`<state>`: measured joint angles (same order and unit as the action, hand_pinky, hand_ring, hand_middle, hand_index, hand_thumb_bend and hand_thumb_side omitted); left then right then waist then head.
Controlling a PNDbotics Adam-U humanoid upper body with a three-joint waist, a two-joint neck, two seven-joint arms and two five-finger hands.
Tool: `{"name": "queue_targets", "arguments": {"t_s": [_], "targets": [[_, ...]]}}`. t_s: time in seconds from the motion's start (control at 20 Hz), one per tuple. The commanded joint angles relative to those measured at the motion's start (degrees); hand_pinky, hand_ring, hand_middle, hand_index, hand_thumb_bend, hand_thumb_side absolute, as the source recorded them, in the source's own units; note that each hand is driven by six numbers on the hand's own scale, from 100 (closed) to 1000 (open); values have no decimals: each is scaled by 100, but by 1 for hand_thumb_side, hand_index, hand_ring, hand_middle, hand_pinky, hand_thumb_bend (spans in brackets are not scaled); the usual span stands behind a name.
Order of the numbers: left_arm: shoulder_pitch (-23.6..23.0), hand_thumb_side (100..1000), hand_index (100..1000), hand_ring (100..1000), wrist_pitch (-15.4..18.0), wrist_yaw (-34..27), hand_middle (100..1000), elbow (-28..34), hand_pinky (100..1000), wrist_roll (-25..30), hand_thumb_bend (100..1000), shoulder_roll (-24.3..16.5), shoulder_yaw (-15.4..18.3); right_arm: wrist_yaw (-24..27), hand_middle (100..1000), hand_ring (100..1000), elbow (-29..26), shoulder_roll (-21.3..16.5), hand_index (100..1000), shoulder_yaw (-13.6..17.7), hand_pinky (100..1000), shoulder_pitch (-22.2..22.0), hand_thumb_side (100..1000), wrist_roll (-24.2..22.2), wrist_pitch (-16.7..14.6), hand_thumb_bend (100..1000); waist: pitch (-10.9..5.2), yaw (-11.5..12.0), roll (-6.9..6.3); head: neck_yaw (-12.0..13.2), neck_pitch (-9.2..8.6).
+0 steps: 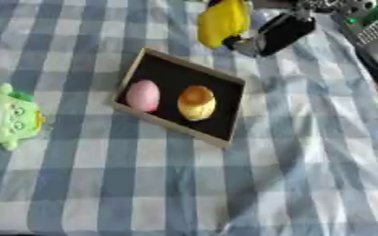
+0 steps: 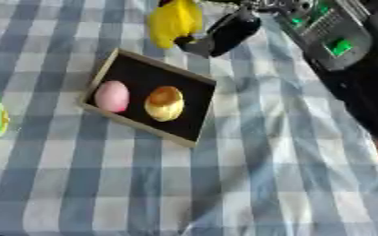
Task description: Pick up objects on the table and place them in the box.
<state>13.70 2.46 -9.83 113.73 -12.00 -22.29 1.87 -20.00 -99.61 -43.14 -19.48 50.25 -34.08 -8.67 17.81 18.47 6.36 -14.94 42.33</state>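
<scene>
Blue-and-white checked cloth covers the table. Shallow box with a pale wood rim and black floor sits slightly above centre, turned askew. 2 items lie inside it: pink egg-shaped piece toward the 9 o'clock side, yellow-orange round piece just beside it toward 3 o'clock, the 2 apart by a thin gap.

Right hand comes in from 1 o'clock, black, just past the box's far corner. Yellow object sits right against it on its 9 o'clock side, above the box's far edge; the hand holds it. The yellow object is off the cloth.

Green plush toy with a pale belly and round eyes lies on the cloth at 9 o'clock, well apart from the box, partly cut by the edge.

Left hand not visible.
</scene>
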Motion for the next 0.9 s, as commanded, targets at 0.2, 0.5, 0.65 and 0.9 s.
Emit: {"name": "queue_targets", "arguments": {"t_s": [0.2,0.5,0.65,0.9], "targets": [[83,568,801,758,92,-26,712,86,945,-9,100,-145,16,-433,533,635,727,668,680,-292,774,747,100,-383,-108,175,-197,-6,-80,-45,1],[70,571,801,758,83,-26,712,86,945,-26,100,-124,29,-906,534,634,1540,1310,679,-474,772,993,100,-449,-333,177,-199,-39,-63,21,-46],[66,574,801,758,71,-30,713,86,945,-21,100,-100,25,-1123,535,635,1906,1484,680,-535,772,975,100,-367,-531,179,-197,-41,-71,18,-64],[61,577,800,758,48,-34,712,86,944,-10,100,-55,19,-1464,546,644,2404,1732,687,-615,771,888,100,-269,-735,200,-186,-45,-87,25,-74]]}}
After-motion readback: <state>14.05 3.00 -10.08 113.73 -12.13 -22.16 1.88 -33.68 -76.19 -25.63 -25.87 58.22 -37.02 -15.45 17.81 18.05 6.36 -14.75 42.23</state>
